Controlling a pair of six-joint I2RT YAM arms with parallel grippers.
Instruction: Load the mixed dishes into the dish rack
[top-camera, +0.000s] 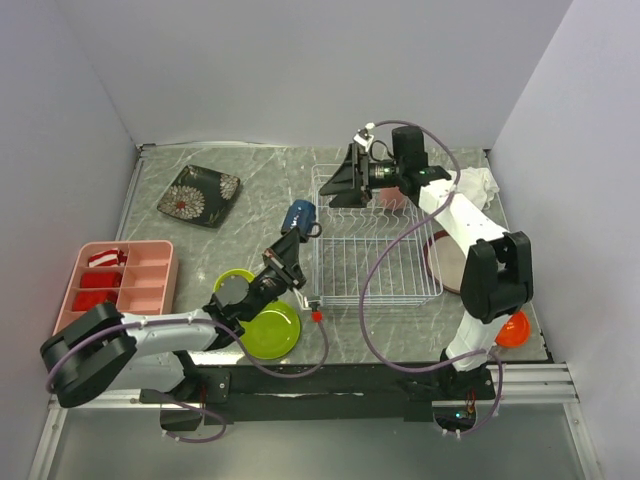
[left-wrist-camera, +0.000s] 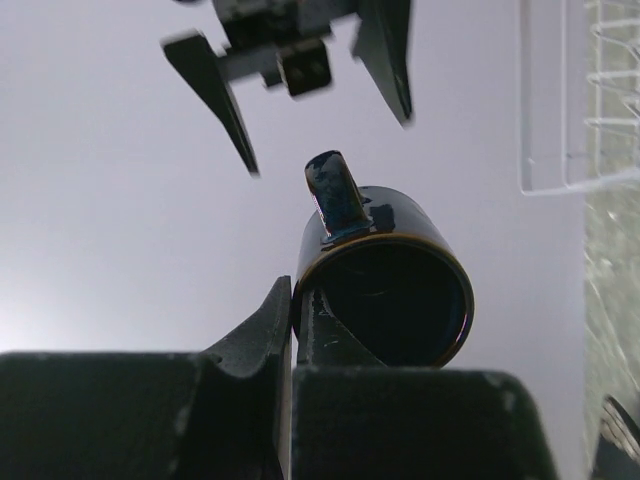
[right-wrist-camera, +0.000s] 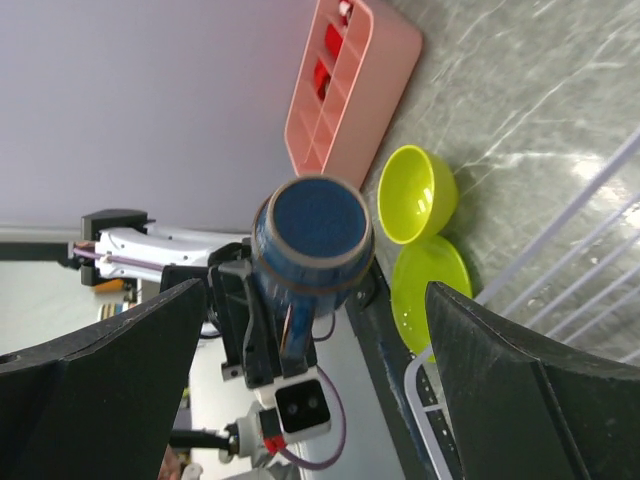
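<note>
My left gripper (top-camera: 292, 240) is shut on the rim of the dark navy cup (top-camera: 301, 214), holding it in the air just left of the dish rack (top-camera: 378, 262). In the left wrist view the fingers (left-wrist-camera: 262, 330) pinch the wall of the cup (left-wrist-camera: 385, 290), whose handle points up. My right gripper (top-camera: 336, 173) hangs open over the rack's far left corner, facing the cup and apart from it. The right wrist view shows the cup's blue base (right-wrist-camera: 312, 240) between and beyond its wide-spread fingers (right-wrist-camera: 100, 385). A lime green bowl (top-camera: 233, 284) and lime green plate (top-camera: 272, 330) lie under the left arm.
The black floral square plate (top-camera: 199, 195) lies at the far left. A pink divided tray (top-camera: 120, 280) sits at the left edge. A brown round plate (top-camera: 446, 262) lies right of the rack, an orange bowl (top-camera: 512, 328) near the right arm's base, and a white rag (top-camera: 480, 185) at the far right.
</note>
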